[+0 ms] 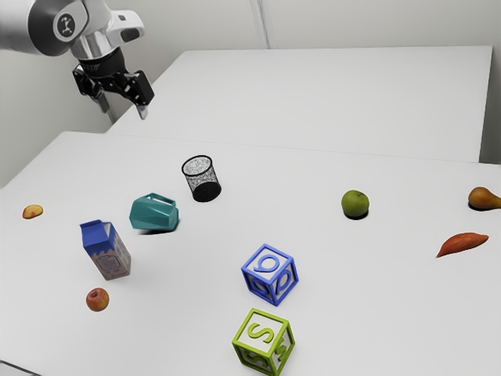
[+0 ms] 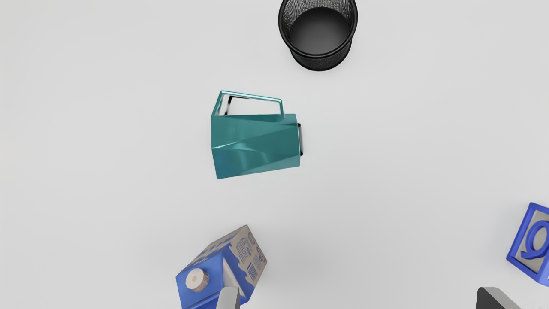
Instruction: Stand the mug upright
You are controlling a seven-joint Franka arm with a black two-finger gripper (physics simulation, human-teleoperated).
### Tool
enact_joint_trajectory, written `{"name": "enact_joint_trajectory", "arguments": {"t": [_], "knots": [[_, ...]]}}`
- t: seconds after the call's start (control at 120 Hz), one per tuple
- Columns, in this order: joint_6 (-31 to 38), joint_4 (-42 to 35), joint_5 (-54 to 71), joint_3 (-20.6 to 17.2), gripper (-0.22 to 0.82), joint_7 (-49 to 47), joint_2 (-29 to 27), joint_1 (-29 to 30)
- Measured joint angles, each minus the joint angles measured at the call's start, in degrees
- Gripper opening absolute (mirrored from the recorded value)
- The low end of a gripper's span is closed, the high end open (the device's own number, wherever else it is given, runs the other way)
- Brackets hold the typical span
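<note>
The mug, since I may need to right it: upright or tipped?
Tipped: the mug lies on its side on the table, handle out toward the mesh bin.

White table (image 1: 180,329) with a smooth top, a second white surface (image 1: 329,102) just behind it, plain pale grey wall (image 1: 376,23) beyond, a thin upright strip (image 1: 261,23) running down it, soft even light

The white desk (image 1: 184,290) is carrying a mug (image 1: 154,214), which is lying on its side. Clockwise around it in the exterior view, a mesh cup (image 1: 207,189) is standing at 2 o'clock; a green apple (image 1: 355,204), a pear (image 1: 483,198) and a sweet potato (image 1: 462,244) are lying toward 3; a blue block (image 1: 270,274) is sitting at 4, a green block (image 1: 264,341) at 5; a red apple (image 1: 97,299) is resting at 7, a carton (image 1: 107,249) is standing at 8, and a yellow fruit (image 1: 32,211) is lying at 9.
</note>
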Motion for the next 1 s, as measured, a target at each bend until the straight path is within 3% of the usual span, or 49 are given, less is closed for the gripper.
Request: {"name": "enact_joint_trajectory", "arguments": {"t": [0.292,0.5,0.733,1.0], "knots": [[1.2,-0.8,0.0,0.2,0.60,0.6,0.0,0.1],[1.9,-4.5,-3.7,1.0,0.60,0.9,-0.7,4.2],[0.2,-11.7,-14.3,1.6,0.60,2.3,0.0,14.3],[-2.4,-13.7,-22.0,1.6,0.60,6.4,6.3,22.7]]}}
